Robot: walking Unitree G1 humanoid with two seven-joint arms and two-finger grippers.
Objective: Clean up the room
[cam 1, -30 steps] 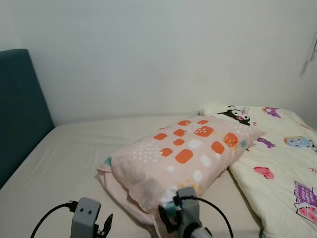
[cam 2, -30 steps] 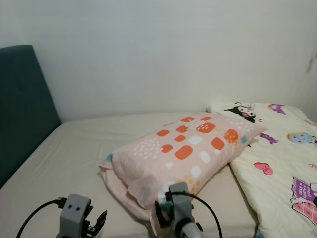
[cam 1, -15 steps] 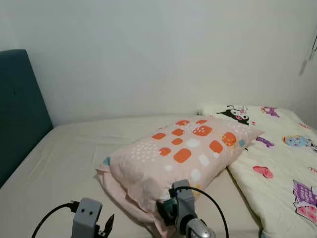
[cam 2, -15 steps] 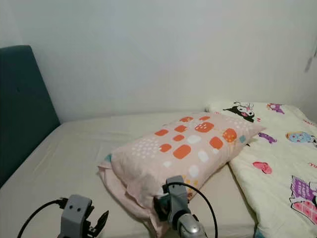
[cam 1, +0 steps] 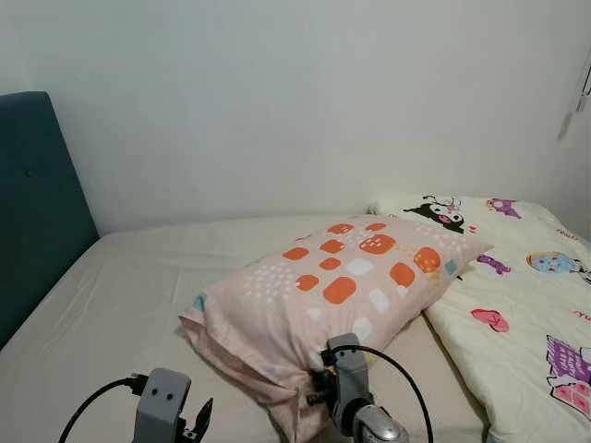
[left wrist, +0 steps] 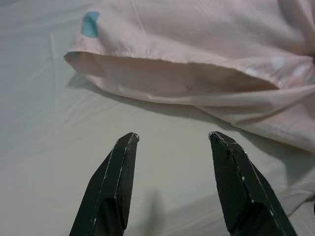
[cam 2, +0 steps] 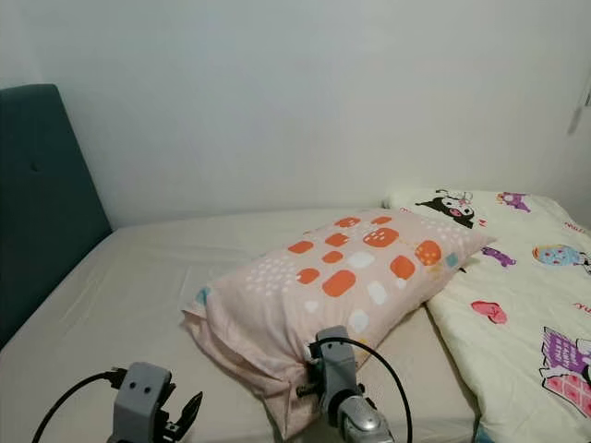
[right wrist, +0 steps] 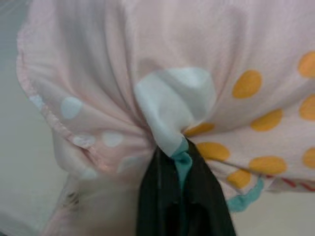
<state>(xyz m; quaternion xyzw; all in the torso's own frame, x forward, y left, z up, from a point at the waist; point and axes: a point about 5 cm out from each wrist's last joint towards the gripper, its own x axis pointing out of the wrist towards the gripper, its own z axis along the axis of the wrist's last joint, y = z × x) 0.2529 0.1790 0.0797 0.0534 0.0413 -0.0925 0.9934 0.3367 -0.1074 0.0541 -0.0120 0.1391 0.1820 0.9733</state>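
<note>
Pillow [cam 1: 342, 286] corner pinched by right gripper [right wrist: 183, 162]; left gripper [left wrist: 172, 142] spread over sheet [left wrist: 44, 137].

From the head, our two eye views look forward and down across the bed [cam 1: 111, 295] toward the wall [cam 1: 305, 101], sharing the pillow [cam 1: 342, 286] at mid-distance. Our left wrist view looks along its pincer [left wrist: 172, 177], near the pillow's hem over the bed sheet. Our right wrist view sits very close against the pillow's bunched fabric at its pincer [right wrist: 179, 196].
</note>
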